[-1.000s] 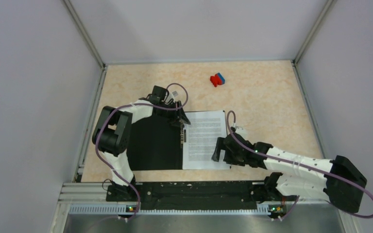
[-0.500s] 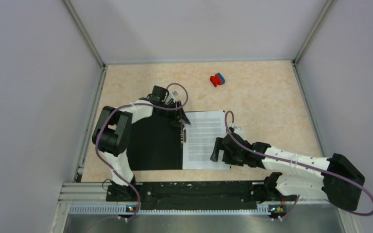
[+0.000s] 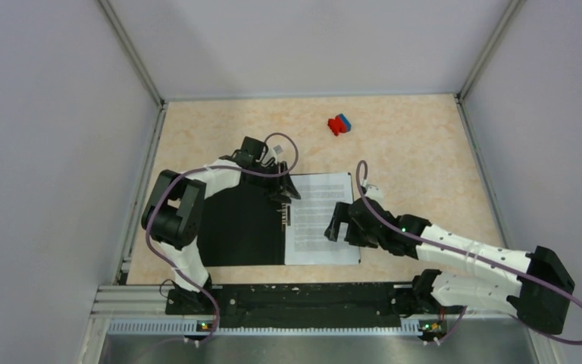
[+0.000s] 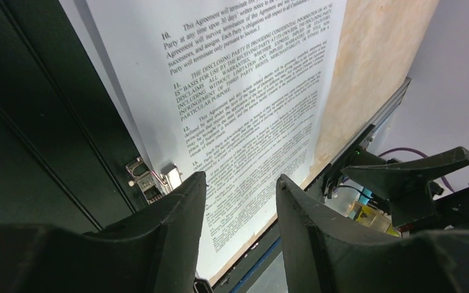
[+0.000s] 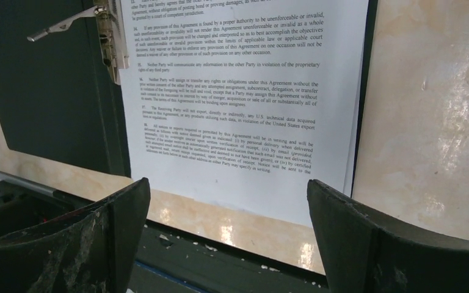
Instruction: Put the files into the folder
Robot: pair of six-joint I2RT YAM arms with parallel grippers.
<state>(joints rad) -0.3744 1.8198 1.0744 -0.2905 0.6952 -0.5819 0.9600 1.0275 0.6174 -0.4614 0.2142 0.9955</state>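
Note:
The folder [image 3: 239,227] lies open on the table, black inside up, with a metal clip [image 3: 283,214] along its spine. The files [image 3: 317,199], white sheets of dense black text, rest on its right half. My left gripper [image 3: 288,193] hovers at the far end of the spine, open, nothing between its fingers; its wrist view shows the files [image 4: 250,91], the clip [image 4: 156,180] and the black folder [image 4: 30,122] below the gripper [image 4: 240,178]. My right gripper [image 3: 335,224] stands wide open over the files' right part. In its view the gripper [image 5: 229,183] frames the files' near edge [image 5: 244,104].
A small red-and-blue object [image 3: 339,123] lies at the far side of the table. Grey walls enclose the table on three sides. A black rail [image 3: 303,296] runs along the near edge between the arm bases.
My right gripper has moved a little farther from the near edge, over the files. The left wrist has shifted slightly to the right. The files and the folder lie as before.

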